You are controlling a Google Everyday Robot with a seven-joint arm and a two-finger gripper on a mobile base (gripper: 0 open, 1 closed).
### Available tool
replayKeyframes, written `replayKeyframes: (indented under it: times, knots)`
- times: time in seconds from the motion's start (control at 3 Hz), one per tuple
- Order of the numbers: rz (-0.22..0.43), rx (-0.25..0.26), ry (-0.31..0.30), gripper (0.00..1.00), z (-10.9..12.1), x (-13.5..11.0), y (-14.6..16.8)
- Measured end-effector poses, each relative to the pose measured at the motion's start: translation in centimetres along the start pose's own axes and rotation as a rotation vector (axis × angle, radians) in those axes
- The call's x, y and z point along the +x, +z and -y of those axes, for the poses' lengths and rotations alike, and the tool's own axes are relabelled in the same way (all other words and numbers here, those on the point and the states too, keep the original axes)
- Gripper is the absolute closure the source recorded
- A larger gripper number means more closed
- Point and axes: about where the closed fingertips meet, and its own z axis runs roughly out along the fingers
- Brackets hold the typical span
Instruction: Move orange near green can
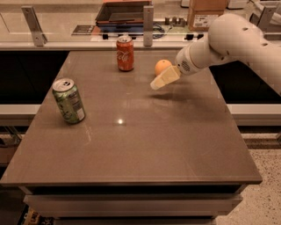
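Note:
The orange (162, 67) sits on the brown table (145, 145) at the back, right of centre. The green can (69, 100) stands upright at the table's left side, far from the orange. My gripper (159, 82) comes in from the right on a white arm; its cream fingertips hang just in front of and slightly below the orange, above the table, holding nothing.
A red cola can (125, 53) stands at the back of the table, left of the orange. Behind the table runs a counter with metal brackets (148, 19), a dark tray (123, 12) and a cardboard box (204, 13). The floor shows at the right.

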Motion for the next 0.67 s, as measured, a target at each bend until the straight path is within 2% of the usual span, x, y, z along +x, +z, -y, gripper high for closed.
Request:
replayKeyframes:
  times: [0.67]
  knots:
    - [0.021, 0.002, 0.014, 0.0, 1.3, 0.1, 2.9]
